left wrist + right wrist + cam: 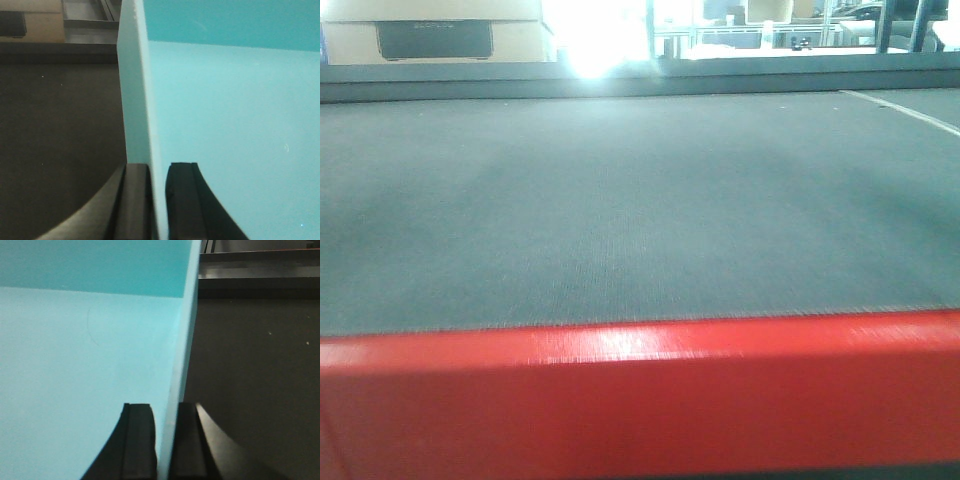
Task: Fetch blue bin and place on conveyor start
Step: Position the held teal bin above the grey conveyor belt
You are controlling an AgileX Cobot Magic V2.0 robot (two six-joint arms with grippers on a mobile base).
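Observation:
The blue bin is pale aqua. Its inside fills the right half of the left wrist view and the left half of the right wrist view (75, 365). My left gripper (159, 200) is shut on the bin's left wall (135, 100), one finger outside and one inside. My right gripper (166, 440) is shut on the bin's right wall (186, 330) in the same way. The conveyor start shows in the front view as a dark grey belt (620, 200) ending at a glossy red edge strip (640, 390). The belt lies beside the bin in both wrist views (60, 140) (250, 365). The bin and grippers are out of the front view.
A grey rail (620, 78) runs along the belt's far edge. Behind it stand a cardboard box (430, 35) and bright windows. A pale line (900, 108) crosses the belt at the far right. Metal frames (90, 20) (250, 270) lie beyond the belt.

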